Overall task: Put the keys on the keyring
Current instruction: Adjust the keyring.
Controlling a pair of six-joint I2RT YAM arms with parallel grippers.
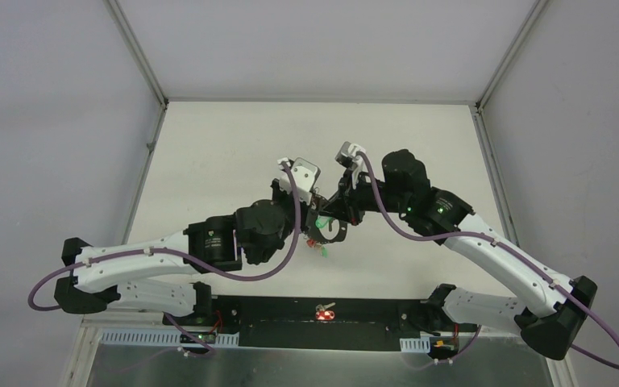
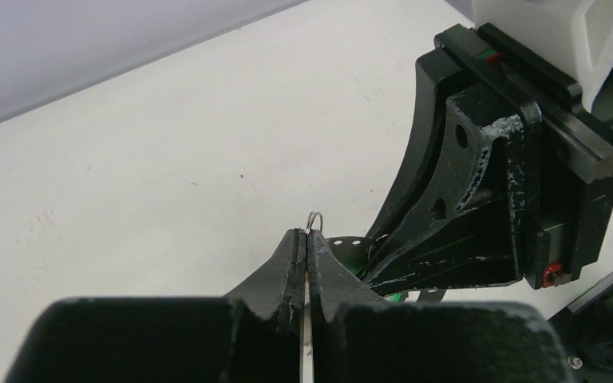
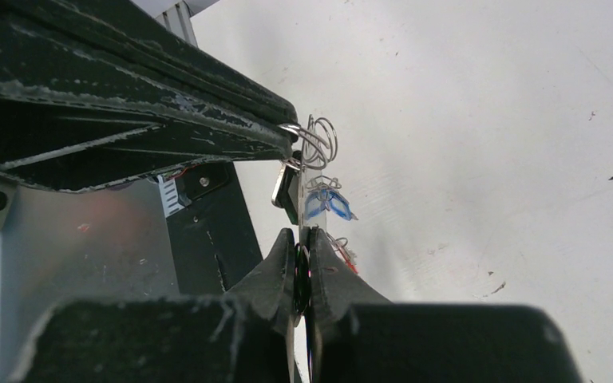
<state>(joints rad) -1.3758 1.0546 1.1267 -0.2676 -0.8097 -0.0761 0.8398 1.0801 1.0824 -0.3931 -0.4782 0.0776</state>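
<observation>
Left claw (image 2: 308,236) is clenched on the keyring (image 2: 314,217) wire; right claw (image 3: 303,234) is pinched shut on something thin, not made out. Keys (image 3: 329,205) are dangled between them.

White table (image 1: 226,145), red-headed key (image 1: 324,312) on black strip (image 1: 274,321) at near edge

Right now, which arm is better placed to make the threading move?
Left, probably. The left gripper pinches a small wire loop poking free past its jaws; the right gripper, shut on something thin close by, can simply hold steady.
</observation>
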